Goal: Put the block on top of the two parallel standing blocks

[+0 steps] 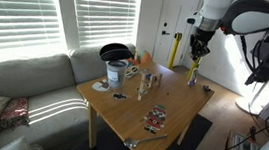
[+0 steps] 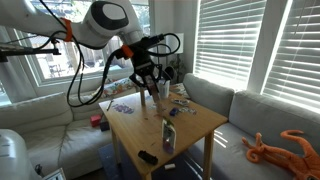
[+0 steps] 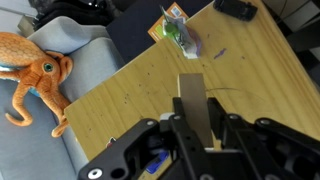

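My gripper (image 3: 197,122) is shut on a pale tan wooden block (image 3: 193,95), held upright between the fingers above the wooden table (image 3: 130,85). In both exterior views the gripper (image 1: 195,51) (image 2: 149,84) hangs above the table, clear of its surface. The two parallel standing blocks (image 1: 150,81) are small tan uprights near the table's middle, beside the grey-white bin (image 1: 115,74). They are out of the wrist view. A tall whitish bottle-like thing (image 1: 192,76) (image 2: 168,134) stands near one table corner, and shows from above in the wrist view (image 3: 177,28).
The black lid of the grey-white bin stands open. A printed packet (image 1: 156,118) and a small black object (image 1: 206,89) (image 3: 235,8) lie on the table. A grey sofa (image 1: 23,78) borders the table, with an orange octopus toy (image 3: 35,75) (image 2: 275,148) on it.
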`<action>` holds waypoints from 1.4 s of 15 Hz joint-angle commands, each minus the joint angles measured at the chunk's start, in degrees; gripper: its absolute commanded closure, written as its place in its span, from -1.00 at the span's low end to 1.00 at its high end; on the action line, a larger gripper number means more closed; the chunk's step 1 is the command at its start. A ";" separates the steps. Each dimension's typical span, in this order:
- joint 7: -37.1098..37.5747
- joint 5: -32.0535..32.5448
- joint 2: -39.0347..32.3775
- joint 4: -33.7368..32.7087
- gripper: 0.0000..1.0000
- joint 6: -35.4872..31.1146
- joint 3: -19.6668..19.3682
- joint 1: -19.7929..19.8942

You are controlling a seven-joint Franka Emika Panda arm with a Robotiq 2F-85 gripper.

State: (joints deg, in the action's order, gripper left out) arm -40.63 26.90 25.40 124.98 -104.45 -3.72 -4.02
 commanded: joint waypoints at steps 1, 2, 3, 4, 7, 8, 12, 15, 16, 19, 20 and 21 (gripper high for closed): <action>-8.97 1.56 -4.95 -5.47 0.86 0.73 0.33 -0.94; -4.16 0.84 -2.29 -2.08 0.43 0.34 0.94 0.18; -5.90 0.81 -3.35 -3.06 0.43 0.31 1.04 0.02; -6.80 0.79 -4.09 -3.81 0.43 0.31 1.09 -0.02; -13.88 3.44 -4.05 -3.72 0.86 -1.10 1.95 -1.28; -15.34 4.43 -5.24 -5.78 0.86 0.85 3.07 -1.35; -22.14 6.67 -10.40 -12.81 0.86 4.89 6.95 -2.67; -21.90 10.12 -15.21 -15.79 0.86 6.55 8.93 -2.37; -21.32 8.87 -16.30 -15.74 0.86 5.82 8.73 -2.43; -16.51 10.71 -20.74 -17.65 0.86 11.03 10.11 -2.39; -13.88 11.06 -22.22 -18.56 0.86 12.58 10.43 -2.61; -11.70 11.23 -23.56 -19.34 0.86 13.51 10.55 -2.74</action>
State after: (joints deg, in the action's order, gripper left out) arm -57.67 35.98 6.55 110.06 -95.96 5.49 -6.46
